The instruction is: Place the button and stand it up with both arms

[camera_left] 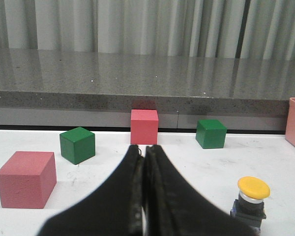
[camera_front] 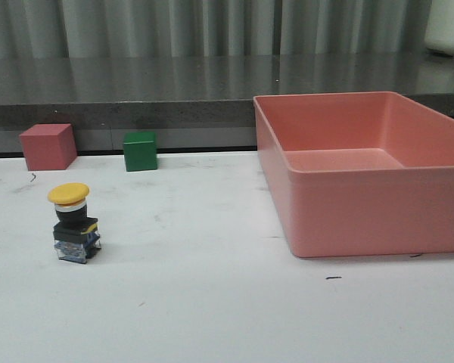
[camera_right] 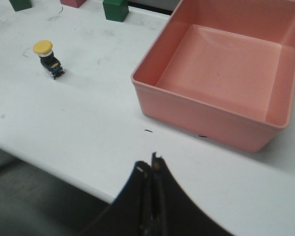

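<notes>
The button (camera_front: 75, 224) stands upright on the white table at the left, yellow cap on top, blocky black-blue-clear base below. It also shows in the left wrist view, button (camera_left: 251, 201), and small in the right wrist view, button (camera_right: 48, 58). My left gripper (camera_left: 144, 149) is shut with nothing in it, well above the table, apart from the button. My right gripper (camera_right: 149, 164) is shut and empty, high above the table's near edge, far from the button. Neither arm shows in the front view.
A large pink bin (camera_front: 348, 231) stands empty at the right. A pink cube (camera_front: 48, 146) and a green cube (camera_front: 140, 150) sit at the back left by the grey ledge. The left wrist view shows further cubes: pink (camera_left: 26, 179), green (camera_left: 77, 144), pink (camera_left: 144, 126), green (camera_left: 211, 133).
</notes>
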Motion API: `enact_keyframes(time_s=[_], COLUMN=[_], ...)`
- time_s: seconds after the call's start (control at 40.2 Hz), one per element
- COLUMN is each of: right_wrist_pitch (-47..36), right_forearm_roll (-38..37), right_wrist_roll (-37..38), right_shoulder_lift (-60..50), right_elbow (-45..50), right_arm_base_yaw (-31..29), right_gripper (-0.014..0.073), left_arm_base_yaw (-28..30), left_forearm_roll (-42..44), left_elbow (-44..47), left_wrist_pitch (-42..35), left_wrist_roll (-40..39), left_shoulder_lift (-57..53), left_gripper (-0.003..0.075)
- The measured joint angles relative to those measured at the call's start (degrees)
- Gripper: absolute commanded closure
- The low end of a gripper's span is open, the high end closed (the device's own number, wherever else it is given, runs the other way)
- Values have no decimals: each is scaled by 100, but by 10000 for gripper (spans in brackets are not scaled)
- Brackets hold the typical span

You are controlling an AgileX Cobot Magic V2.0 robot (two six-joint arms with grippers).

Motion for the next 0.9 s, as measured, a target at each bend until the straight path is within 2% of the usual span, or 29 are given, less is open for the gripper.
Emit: enact_keyframes(time_s=[0.897], right_wrist_pitch=[-152], right_forearm_roll=[-103], right_wrist_roll=[0], right_shoulder_lift=[-67], right_elbow=[97], right_arm_base_yaw=[-47], right_gripper=[663], left_arm_base_yaw=[0], left_forearm_roll=[-209], left_elbow=[0], left_wrist_pitch=[-4], left_wrist_roll=[122], left_shoulder_lift=[0], left_gripper=[740])
